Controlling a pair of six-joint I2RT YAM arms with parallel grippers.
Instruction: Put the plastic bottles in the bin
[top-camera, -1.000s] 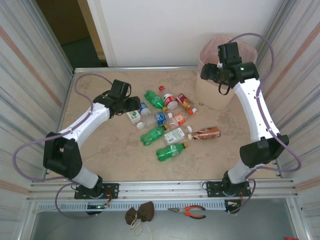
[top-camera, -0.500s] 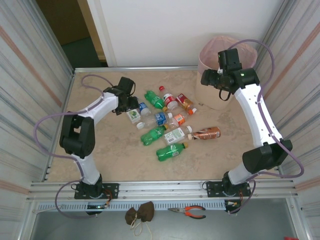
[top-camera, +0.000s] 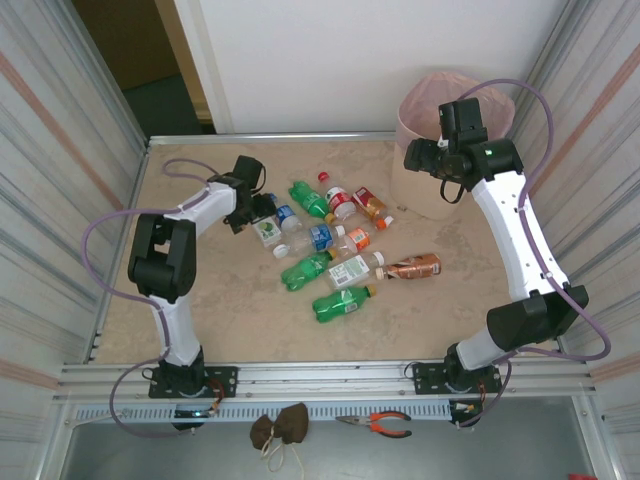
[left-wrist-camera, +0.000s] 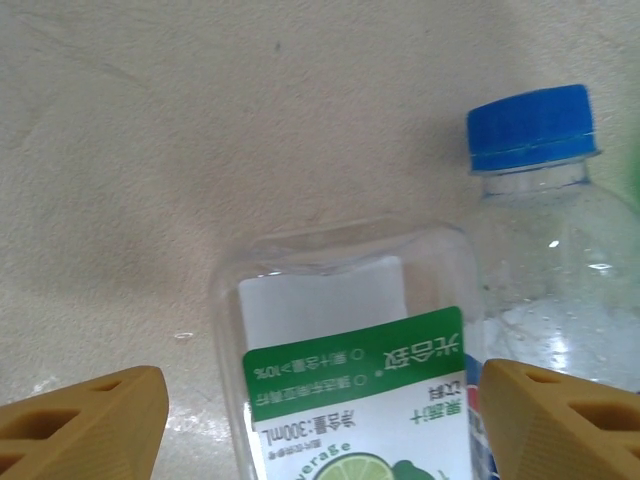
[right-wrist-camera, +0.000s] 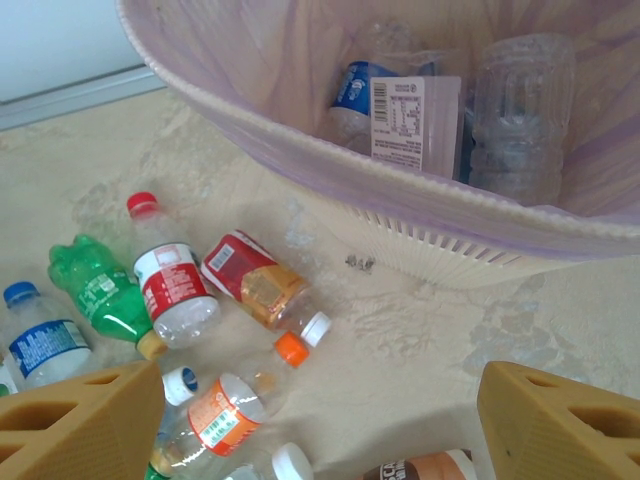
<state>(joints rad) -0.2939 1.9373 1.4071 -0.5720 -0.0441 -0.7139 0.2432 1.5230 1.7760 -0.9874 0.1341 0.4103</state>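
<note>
Left gripper (left-wrist-camera: 320, 425) stands wide open at the left of the top view, its fingers on either side of a green-labelled clear bottle (left-wrist-camera: 340, 340) lying on the table (top-camera: 200, 320), not closed on it, with a blue-capped bottle (left-wrist-camera: 545, 230) just to its right. Right gripper (right-wrist-camera: 320, 420) is wide open and empty at the upper right, beside the bin (right-wrist-camera: 400, 215), which holds several bottles (right-wrist-camera: 520, 100). The remaining bottles (top-camera: 348, 270) lie scattered at the table's centre.

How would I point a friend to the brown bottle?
Start at the pink-rimmed bin, far right on the table. In front of it, at the right edge of the scattered bottles, lies the brown bottle, the only dark brown one.
</note>
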